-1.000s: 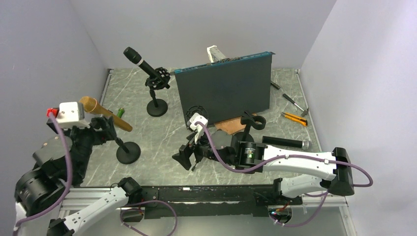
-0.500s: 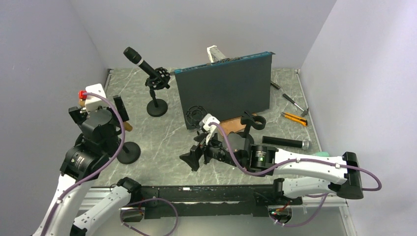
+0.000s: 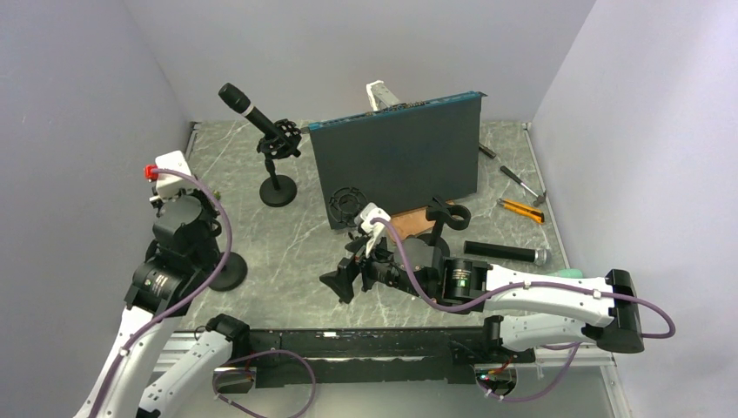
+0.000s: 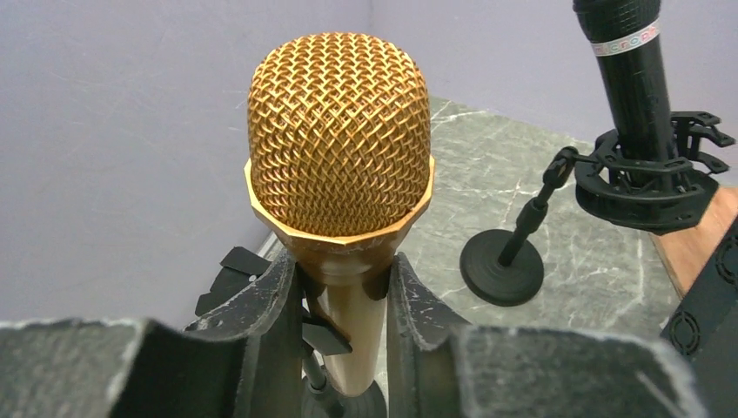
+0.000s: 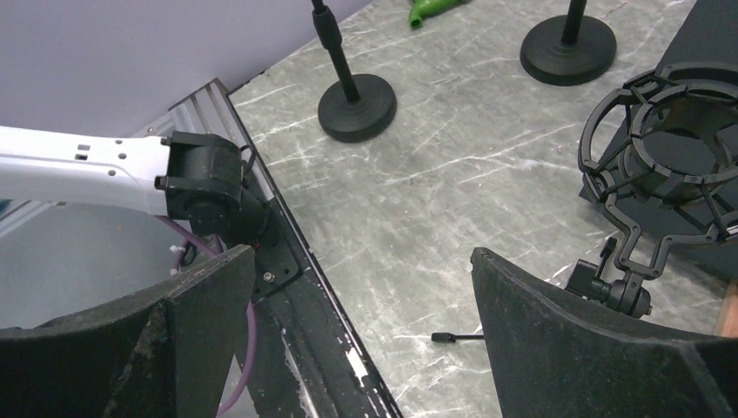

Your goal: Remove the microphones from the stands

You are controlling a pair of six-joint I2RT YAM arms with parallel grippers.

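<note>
A gold microphone (image 4: 339,148) with a mesh head stands tilted in its clip on a black round-based stand (image 3: 228,272). My left gripper (image 4: 344,270) is shut on the gold handle just under the head, one finger (image 4: 270,300) pressed on each side. From above, the left wrist (image 3: 184,228) hides the microphone. My right gripper (image 5: 361,261) hangs open with nothing in it over the table's near middle (image 3: 341,283), apart from the stand.
A black microphone (image 3: 252,111) sits in a second stand at the back. A dark upright board (image 3: 396,161), an empty shock mount (image 3: 346,202), a loose black microphone (image 3: 505,252) and hand tools (image 3: 520,207) lie to the right. A small hex key (image 5: 452,336) lies near the right fingers.
My left arm swung in from the left wall over the gold microphone, and its jaws went from wide open to shut on the handle. The right arm shifted slightly to the right.
</note>
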